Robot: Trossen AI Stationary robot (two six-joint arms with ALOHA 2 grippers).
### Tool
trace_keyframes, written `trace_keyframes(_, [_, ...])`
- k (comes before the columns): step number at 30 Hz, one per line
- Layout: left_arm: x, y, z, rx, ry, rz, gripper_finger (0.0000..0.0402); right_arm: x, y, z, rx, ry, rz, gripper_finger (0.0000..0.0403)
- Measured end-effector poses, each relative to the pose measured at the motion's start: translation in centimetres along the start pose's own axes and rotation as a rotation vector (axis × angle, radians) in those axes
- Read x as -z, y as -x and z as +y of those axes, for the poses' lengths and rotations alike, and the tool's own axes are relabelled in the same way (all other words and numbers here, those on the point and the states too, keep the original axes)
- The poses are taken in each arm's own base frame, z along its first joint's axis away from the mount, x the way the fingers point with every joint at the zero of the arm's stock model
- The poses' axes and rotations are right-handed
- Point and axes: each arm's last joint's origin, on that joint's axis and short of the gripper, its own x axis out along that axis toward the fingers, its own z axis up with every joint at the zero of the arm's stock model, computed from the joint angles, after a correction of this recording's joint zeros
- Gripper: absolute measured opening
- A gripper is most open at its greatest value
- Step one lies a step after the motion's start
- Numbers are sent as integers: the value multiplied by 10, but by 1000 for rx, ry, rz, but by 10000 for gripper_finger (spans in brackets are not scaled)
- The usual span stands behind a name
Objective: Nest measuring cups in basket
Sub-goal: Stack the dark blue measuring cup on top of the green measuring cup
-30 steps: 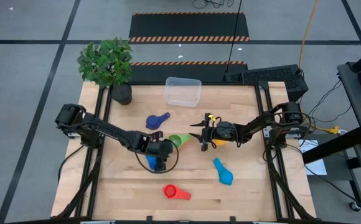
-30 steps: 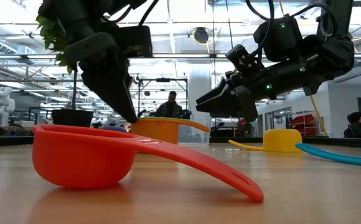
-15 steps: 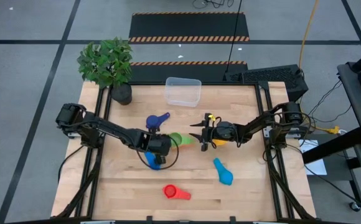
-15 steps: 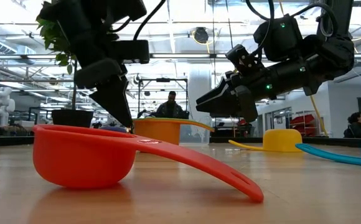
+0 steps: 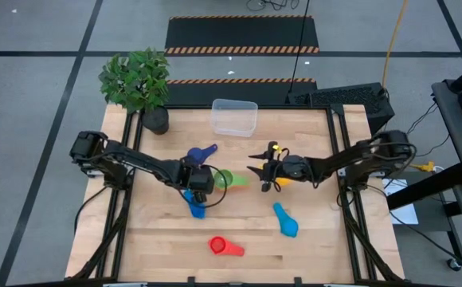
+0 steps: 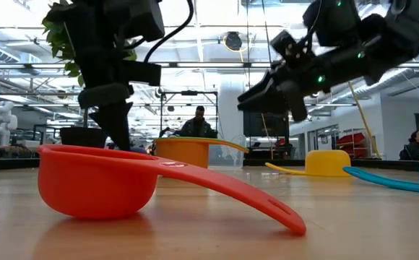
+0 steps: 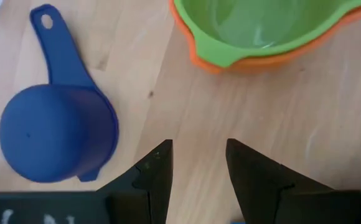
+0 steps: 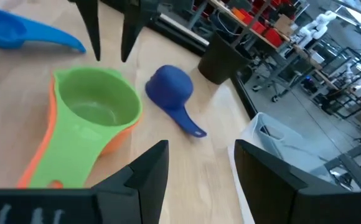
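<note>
Measuring cups: green cup (image 5: 225, 178) now sits nested in orange on the bench, outside the basket (image 5: 234, 117). Our left gripper (image 5: 198, 180) has shifted beside it, empty, parted; right gripper (image 5: 258, 171) hovers empty, parted.

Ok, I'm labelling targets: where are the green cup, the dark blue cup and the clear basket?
green cup (image 7: 264, 25): left wrist view, inside of its bowl.
dark blue cup (image 7: 53, 134): left wrist view, upturned bottom.
clear basket (image 5: 234, 117): high view, its floor.

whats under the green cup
The green cup sits nested inside an orange cup; the orange rim, outer wall and handle show around it. The orange cup's bowl is covered, so anything inside it beneath the green one cannot be seen.
</note>
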Motion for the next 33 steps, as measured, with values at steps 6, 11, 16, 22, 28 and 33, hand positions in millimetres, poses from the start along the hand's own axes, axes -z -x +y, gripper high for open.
trace_keyframes(6, [3,3,2,-21,21,16,152,-18,21,-6,-31,4,-22,176])
trace_keyframes(11, [2,6,3,-20,27,4,152,-28,36,-8,-56,10,-43,176])
trace_keyframes(16, [1,11,5,-13,33,-11,152,-38,48,-11,-67,-152,-90,176])
trace_keyframes(22, [-9,27,1,57,83,-58,152,-54,62,-18,-62,-298,-200,176])
trace_keyframes(28, [-23,45,-5,100,109,-170,152,-62,71,-14,-79,-309,-248,176])
trace_keyframes(33, [-29,47,-8,113,99,-230,152,-63,74,-11,-20,-316,-218,176])
